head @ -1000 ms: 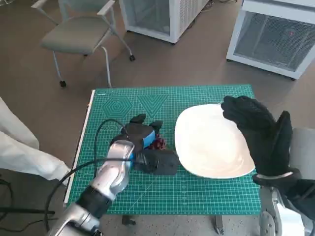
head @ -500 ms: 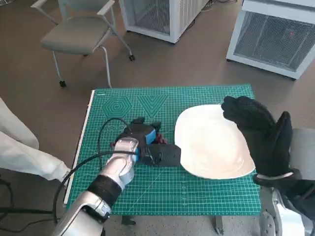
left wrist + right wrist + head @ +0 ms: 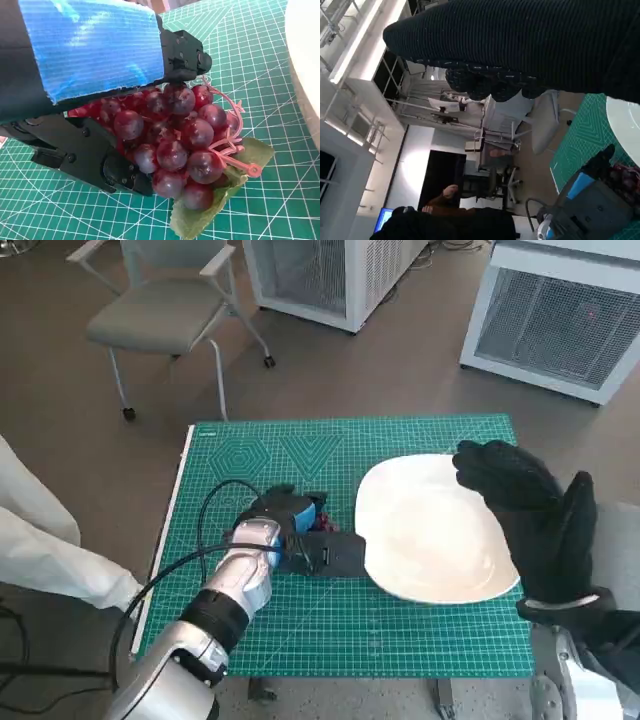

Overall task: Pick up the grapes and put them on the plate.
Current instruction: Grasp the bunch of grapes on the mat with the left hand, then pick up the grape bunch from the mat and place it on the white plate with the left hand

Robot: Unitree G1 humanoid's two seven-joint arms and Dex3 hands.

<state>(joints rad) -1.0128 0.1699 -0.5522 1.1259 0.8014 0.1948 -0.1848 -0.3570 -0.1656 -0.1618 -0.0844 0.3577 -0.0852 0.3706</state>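
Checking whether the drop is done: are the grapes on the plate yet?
No, the grapes sit in the left hand over the green mat, beside the empty white plate.

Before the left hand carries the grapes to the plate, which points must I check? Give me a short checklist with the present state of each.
1. Left hand grips the grapes: ok, fingers are closed around the bunch.
2. Grapes lifted off the mat: cannot tell.
3. Bunch whole, leaf attached: ok.
4. Plate bare where grapes will land: ok.
5. Right hand away from the path: not ok, it hovers over the plate's right edge.
6. Plate wholly on the mat: ok.
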